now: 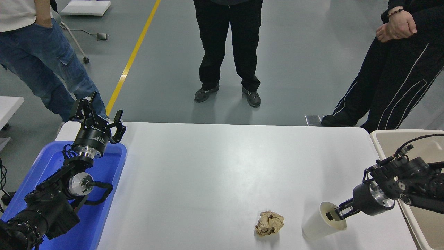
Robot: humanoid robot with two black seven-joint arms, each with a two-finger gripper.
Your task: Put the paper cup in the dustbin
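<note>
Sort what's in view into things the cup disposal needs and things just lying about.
Needed: paper cup, tilted, right gripper at its rim; dustbin at the table's right edge.
Lying about: crumpled brown paper ball; blue tray under the parked left gripper.

A grey floor [305, 66] carries a yellow line [133, 57] running away from the white bench [215, 166]. Three people stand beyond its far edge. A second white table [8, 106] sits at left.
</note>
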